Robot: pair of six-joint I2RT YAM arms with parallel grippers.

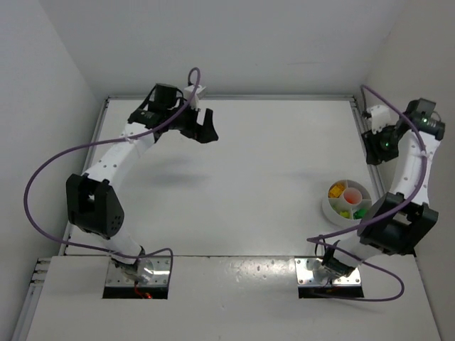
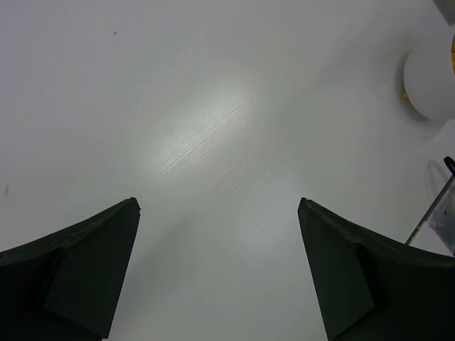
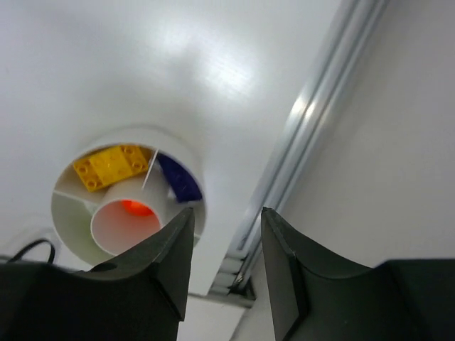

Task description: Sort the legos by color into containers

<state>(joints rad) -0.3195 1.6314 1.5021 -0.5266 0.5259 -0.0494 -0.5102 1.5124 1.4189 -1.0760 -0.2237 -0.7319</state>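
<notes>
At the 3 o'clock side of the table [image 1: 234,213] stands the round white dish [image 1: 327,207].

Compartment contents, read from the right wrist view:
- 12 o'clock: one yellow brick [image 3: 112,165], lying flat.
- 2 o'clock: one blue brick [image 3: 178,179].
- centre cup [image 3: 114,234]: one red-orange brick [image 3: 132,207].
- 9 o'clock: a pale green tint only (contents cannot be told).

The top view adds green pieces [image 1: 359,211] at the dish's 5 o'clock.

The right gripper [image 3: 226,213] is near the dish, its fingers moderately parted with nothing between them. The left gripper [image 1: 202,129] is at 11 o'clock on the table, well apart from the dish, its fingers spread wide and holding nothing.
</notes>
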